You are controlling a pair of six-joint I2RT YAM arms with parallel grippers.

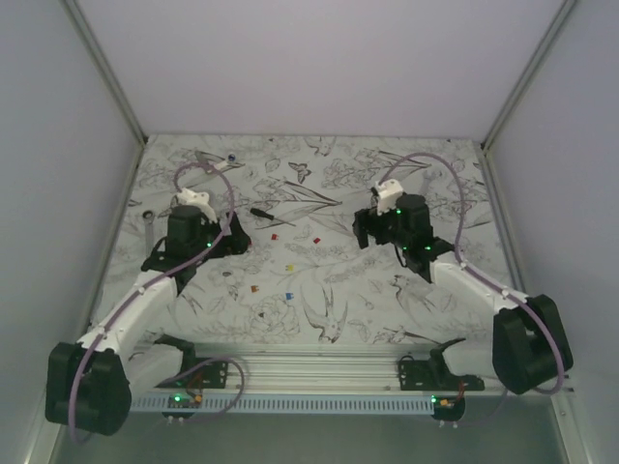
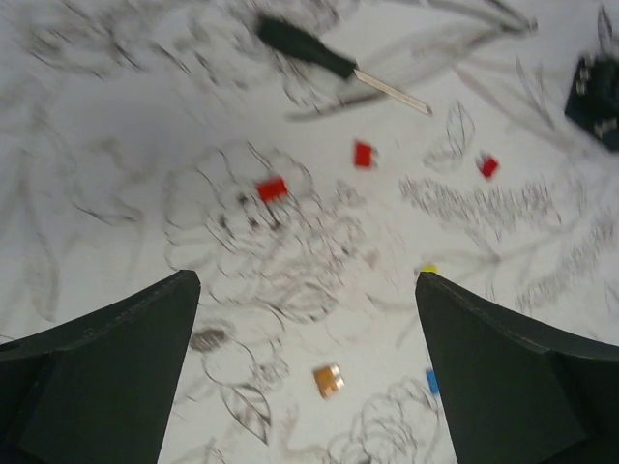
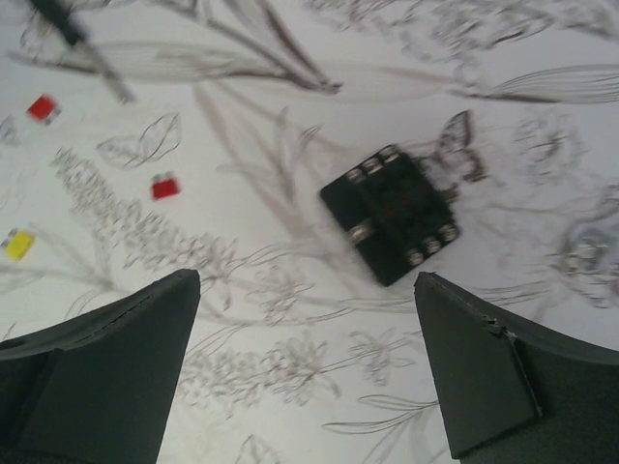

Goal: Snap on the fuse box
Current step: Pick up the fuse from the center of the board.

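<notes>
The fuse box [image 3: 390, 213] is a small black square block with metal screws along two edges, lying flat on the patterned table ahead of my right gripper [image 3: 308, 276] and a little to its right. That gripper is open and holds nothing. The box also shows at the far upper right of the left wrist view, as the fuse box [image 2: 595, 97]. My left gripper [image 2: 308, 277] is open too, hovering over loose fuses, well away from the box. In the top view the box does not stand out from the dark right gripper [image 1: 365, 230].
A black-handled screwdriver [image 1: 263, 213] lies between the arms at the back. Small loose fuses are scattered mid-table: red fuses [image 2: 272, 188], an orange fuse [image 2: 328, 380], a yellow fuse [image 3: 17, 243], a blue fuse [image 2: 432, 383]. Grey walls enclose the table on three sides.
</notes>
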